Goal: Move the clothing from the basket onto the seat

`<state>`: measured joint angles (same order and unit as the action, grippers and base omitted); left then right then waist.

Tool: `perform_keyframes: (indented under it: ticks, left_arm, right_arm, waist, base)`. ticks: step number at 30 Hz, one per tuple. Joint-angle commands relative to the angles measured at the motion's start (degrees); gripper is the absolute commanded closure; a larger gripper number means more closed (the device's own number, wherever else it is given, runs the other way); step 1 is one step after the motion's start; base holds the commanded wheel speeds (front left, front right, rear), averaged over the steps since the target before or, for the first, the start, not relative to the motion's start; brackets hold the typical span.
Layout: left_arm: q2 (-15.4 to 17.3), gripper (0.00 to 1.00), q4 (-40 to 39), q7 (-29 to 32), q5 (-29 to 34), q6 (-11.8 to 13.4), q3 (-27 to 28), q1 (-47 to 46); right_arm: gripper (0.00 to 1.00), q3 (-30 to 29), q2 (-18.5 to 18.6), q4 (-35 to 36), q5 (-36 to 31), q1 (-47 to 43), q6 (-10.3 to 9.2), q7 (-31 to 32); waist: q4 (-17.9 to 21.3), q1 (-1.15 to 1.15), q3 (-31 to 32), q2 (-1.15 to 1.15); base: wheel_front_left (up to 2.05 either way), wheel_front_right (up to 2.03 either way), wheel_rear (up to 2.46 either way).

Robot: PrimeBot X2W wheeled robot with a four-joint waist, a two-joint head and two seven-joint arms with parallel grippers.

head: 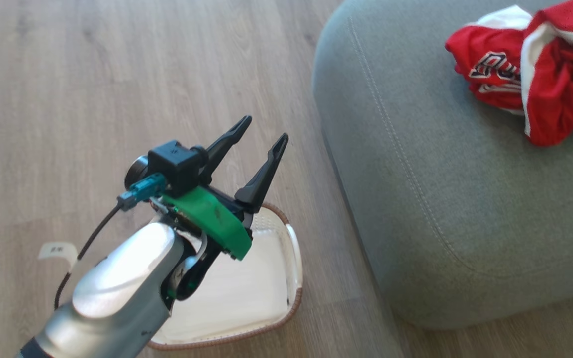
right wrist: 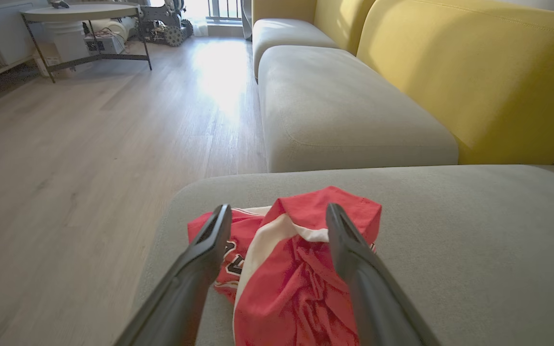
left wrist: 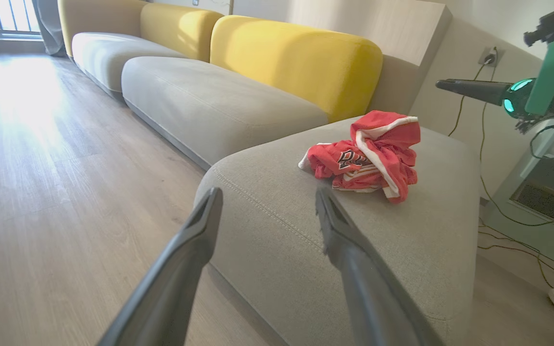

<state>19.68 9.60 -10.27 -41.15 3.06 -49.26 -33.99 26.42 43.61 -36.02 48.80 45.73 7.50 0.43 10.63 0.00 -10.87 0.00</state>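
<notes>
The clothing (head: 540, 74), a crumpled heap of red fabric with white trim and lettering, lies on the grey-green seat (head: 440, 174) near its far right. The white basket (head: 294, 298) with a brown rim stands on the floor by the seat's front edge; what shows of its inside is bare, and my left arm hides part of it. My left gripper (head: 265, 128) hangs open above the basket, holding nothing. In the left wrist view it (left wrist: 268, 192) points at the seat (left wrist: 306, 230) and the clothing (left wrist: 368, 158). My right gripper (right wrist: 278, 210) hovers open short of the clothing (right wrist: 301, 269).
Wooden floor (head: 117, 74) spreads to the left of the seat. More grey cushions (right wrist: 344, 105) with yellow backrests (right wrist: 474, 72) run along the wall. A round table (right wrist: 80, 12) stands far off. Cables (left wrist: 498, 211) and a wall socket lie beyond the seat's far end.
</notes>
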Motion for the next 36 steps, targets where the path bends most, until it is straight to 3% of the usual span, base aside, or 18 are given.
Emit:
perform_keyframes:
  ticks: [1, 11, 21, 28, 36]
  left_arm:
    - [1.9, 0.00, -1.7, -1.0, -0.5, 0.6, 3.0, -0.7]
    - [4.1, 0.00, -2.0, -2.9, -1.8, 3.9, 6.3, 3.7]
    - [6.0, 0.00, -2.8, -4.1, -2.2, 6.9, 9.5, 8.7]
    - [6.7, 0.00, -3.3, -4.6, -2.4, 9.7, 13.4, 13.5]
    - [5.8, 0.00, -5.8, -4.7, 0.1, 12.1, 19.5, 20.6]
  right_arm:
    - [0.00, -1.4, 2.3, 3.2, -0.3, -2.1, -0.01, -1.5]
    - [0.00, -11.7, -0.8, 14.3, -4.8, -12.9, -0.01, -4.1]
    - [0.00, -24.9, -11.1, 27.4, -13.8, -28.1, -0.01, -2.3]
    - [0.00, -27.0, -19.4, 35.4, -19.6, -35.6, -0.01, -2.0]
    - [0.00, -27.5, -25.7, 38.2, -22.5, -41.4, -0.01, -4.7]
  waist:
    - [-1.6, 0.00, 1.8, 0.00]
    - [-5.6, 0.00, 6.1, 0.00]
    - [-9.4, 0.00, 8.3, 0.00]
    - [-10.3, 0.00, 9.7, 0.00]
    - [-10.9, 0.00, 10.7, 0.00]
  base:
    - [0.00, 0.00, 0.00]
    - [0.00, 0.00, 0.00]
    - [0.00, 0.00, 0.00]
    - [0.00, 0.00, 0.00]
    - [0.00, 0.00, 0.00]
